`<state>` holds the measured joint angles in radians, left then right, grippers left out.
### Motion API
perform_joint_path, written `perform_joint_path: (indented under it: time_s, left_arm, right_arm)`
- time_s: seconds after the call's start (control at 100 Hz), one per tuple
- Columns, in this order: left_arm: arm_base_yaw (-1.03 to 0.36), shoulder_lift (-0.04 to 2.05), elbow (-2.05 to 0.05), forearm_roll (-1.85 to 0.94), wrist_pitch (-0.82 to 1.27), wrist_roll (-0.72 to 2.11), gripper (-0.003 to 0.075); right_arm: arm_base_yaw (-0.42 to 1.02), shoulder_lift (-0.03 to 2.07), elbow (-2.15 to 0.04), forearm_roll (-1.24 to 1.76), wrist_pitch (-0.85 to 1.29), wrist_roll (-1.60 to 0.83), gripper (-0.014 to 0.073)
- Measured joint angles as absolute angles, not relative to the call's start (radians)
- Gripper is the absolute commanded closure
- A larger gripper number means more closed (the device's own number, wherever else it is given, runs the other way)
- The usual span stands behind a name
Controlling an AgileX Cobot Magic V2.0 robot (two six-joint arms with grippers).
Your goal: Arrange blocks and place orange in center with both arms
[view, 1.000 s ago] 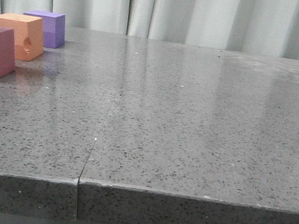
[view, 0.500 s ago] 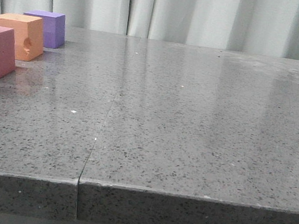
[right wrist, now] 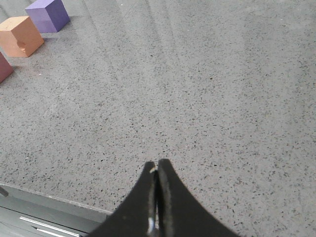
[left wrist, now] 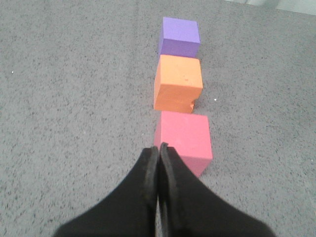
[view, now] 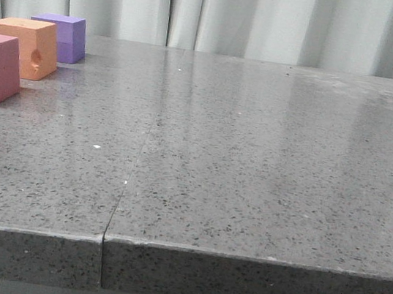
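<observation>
Three blocks form a line on the table: the orange block sits between the purple block and the pink block, so the arrangement appears complete. The left gripper, jaws pressed together and empty, hangs just beside the pink block; the right gripper, likewise pressed together, is well apart from it. The pink block is cut off in the front and right wrist views, and whether neighbouring blocks touch is unclear.
</observation>
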<state>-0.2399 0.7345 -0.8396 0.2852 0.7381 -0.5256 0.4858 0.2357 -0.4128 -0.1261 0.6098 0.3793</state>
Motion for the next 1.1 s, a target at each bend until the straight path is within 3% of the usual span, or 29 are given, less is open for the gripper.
perform_joint_path:
  time_s: [0.49,1.1]
  left_arm:
    - [-0.240,0.520,-0.654,0.282,0.742,-0.525,0.0741]
    - [-0.179,0.464,-0.445,0.147,0.296,-0.139,0.0741]
  right_arm:
    - [0.486,0.236,-0.413,-0.126,0.610,0.379,0.0661]
    - [0.486,0.236,-0.413,-0.126,0.610,0.379,0.0661]
